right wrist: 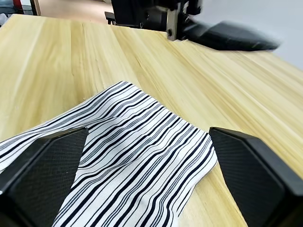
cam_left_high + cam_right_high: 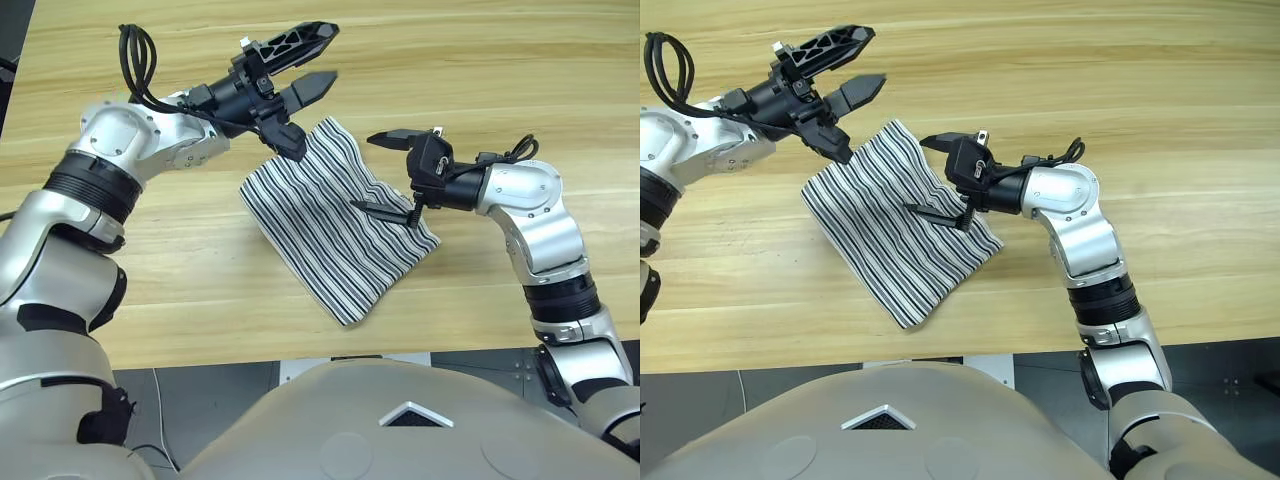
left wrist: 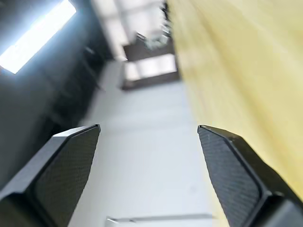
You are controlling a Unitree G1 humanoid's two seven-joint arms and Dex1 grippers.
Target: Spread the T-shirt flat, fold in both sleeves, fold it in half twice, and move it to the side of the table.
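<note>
Striped T-shirt [image 2: 320, 240] lies under the wide-open right hand [image 2: 388, 172], and the left hand [image 2: 318, 62] gapes empty.

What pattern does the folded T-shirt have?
The T-shirt has black and white stripes; right wrist view shows it best.

So the striped T-shirt [image 2: 895, 225] is folded into a compact rectangle, sitting slantwise on the light wood desk [image 2: 1160, 90] near its front edge. The right gripper [image 2: 917, 175] is over the shirt's right side with its fingers [image 2: 940, 139] spread wide; the lower one is right down at the fabric, can't tell if it's touching. The left gripper [image 2: 876, 56] is up by the shirt's far corner, fingers parted too, nothing in them.
</note>
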